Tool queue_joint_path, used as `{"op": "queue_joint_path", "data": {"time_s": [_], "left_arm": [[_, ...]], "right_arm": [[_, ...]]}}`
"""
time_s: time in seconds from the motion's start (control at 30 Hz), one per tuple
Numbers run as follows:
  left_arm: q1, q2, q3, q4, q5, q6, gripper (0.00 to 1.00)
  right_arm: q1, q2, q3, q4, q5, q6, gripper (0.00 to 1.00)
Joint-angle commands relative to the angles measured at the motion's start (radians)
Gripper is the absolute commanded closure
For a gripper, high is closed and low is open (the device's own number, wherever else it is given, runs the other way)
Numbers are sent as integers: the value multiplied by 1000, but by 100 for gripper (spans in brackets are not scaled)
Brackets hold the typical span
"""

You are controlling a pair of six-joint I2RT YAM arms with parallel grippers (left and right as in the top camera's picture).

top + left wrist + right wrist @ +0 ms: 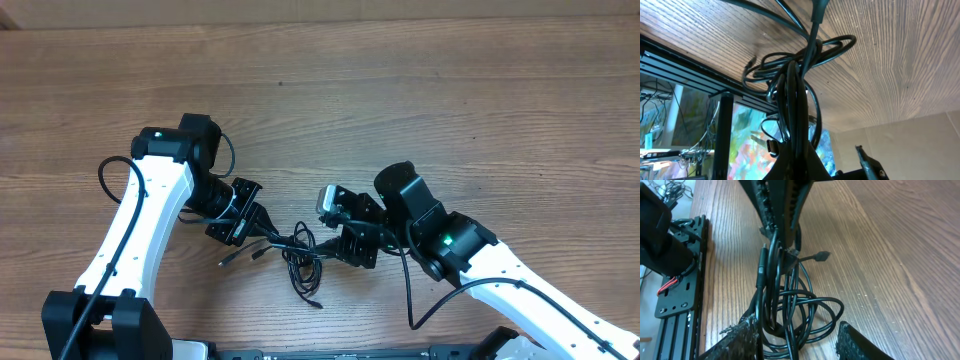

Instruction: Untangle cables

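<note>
The cables are thin black cords looped in a small tangle held up above the wooden table between my two grippers. My left gripper is shut on strands at the tangle's left side. In the left wrist view its dark fingers pinch the cords, and the loops hang past them with a small plug beside the fingers. My right gripper is at the tangle's right side. Its two fingers stand apart around the loops, the right finger clear of them. A plug end hangs in the air above the wood.
A black metal rail runs along the table's near edge, close behind the tangle. The right arm's own thicker cable hangs beside that arm. Bare wood stretches across the far half of the table.
</note>
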Motion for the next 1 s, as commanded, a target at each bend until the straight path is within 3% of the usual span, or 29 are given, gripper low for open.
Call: {"op": "queue_joint_path", "data": {"time_s": [0.0,0.27,0.53,0.77,0.9,0.97], "left_arm": [[-3,7,14,0,-32,-69,96],[-3,7,14,7,-18,-145,96],[-3,7,14,7,10,-119,96],[-3,7,14,7,6,-104,96],[-3,7,14,7,5,-104,96],[-3,7,14,7,-8,-104,96]], "right_arm": [[30,1,21,15,-23,-8,50],[105,11,21,16,41,-8,44],[115,63,21,10,50,-8,51],[115,80,21,31,48,-8,67],[115,80,21,31,14,-8,92],[115,80,21,31,-29,-7,96]]}}
